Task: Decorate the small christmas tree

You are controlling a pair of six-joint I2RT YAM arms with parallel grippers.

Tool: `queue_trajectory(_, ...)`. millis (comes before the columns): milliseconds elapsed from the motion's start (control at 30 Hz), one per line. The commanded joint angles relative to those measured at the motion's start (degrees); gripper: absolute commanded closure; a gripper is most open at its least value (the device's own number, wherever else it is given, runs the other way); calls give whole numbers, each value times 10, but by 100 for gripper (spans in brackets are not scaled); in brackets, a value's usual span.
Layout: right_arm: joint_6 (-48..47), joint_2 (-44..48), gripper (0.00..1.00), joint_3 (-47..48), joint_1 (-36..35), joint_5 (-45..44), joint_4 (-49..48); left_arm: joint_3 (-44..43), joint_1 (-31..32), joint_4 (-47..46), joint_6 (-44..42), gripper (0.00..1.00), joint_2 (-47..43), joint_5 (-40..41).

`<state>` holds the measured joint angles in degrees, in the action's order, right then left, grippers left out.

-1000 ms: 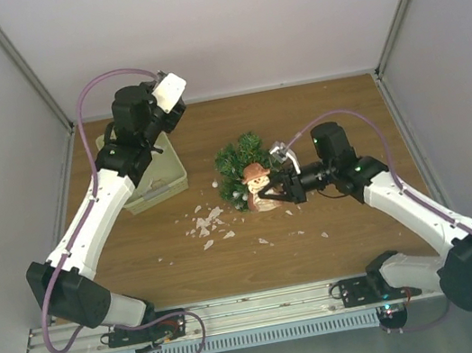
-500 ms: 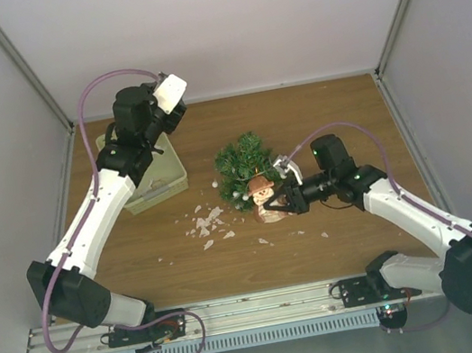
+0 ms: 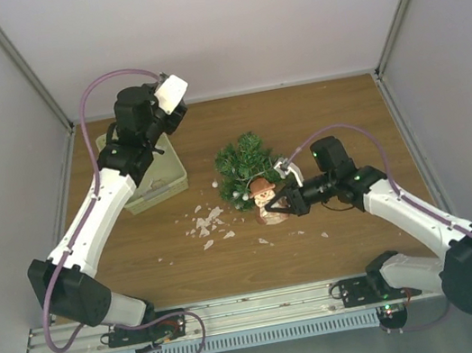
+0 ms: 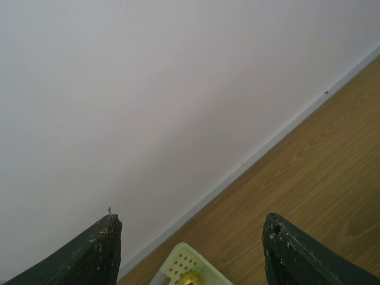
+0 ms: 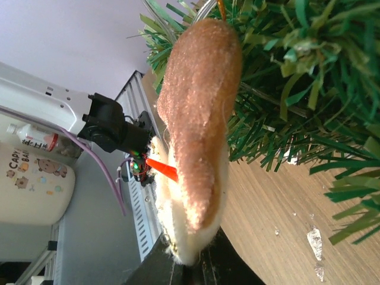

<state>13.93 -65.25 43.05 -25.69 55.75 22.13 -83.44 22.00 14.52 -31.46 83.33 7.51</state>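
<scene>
The right gripper [image 3: 279, 204] is clamping shut on a brown-hatted snowman ornament [image 3: 263, 194], holding it against the near side of the small christmas tree [image 3: 240, 159], which is standing mid-table. Only the right wrist view is showing its orange nose [image 5: 161, 169]. The left gripper [image 4: 191, 225] is hanging wide open and empty over the pale basket [image 4: 183, 261], its spread showing only in the left wrist view.

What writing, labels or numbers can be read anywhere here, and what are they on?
"CAPY", then "BA" cut off at the picture's edge: on the cream container with cartoon animals.
Red label on the small bottle: too blurred to read.
No other writing shows.
</scene>
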Motion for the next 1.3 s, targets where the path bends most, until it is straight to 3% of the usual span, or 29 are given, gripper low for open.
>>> queue_trajectory(0, -11, 17, 97, -4, -5, -1, 17, 4, -3, -20, 9, 35, 8, -9)
queue_trajectory(733, -29, 99, 98, 78, -6, -65, 122, 0, -3, -17, 12, 35, 13, -12)
queue_trajectory(1267, -46, 76, 97, 61, -6, -81, 134, 1, -2, -16, 8, 35, 11, -11)
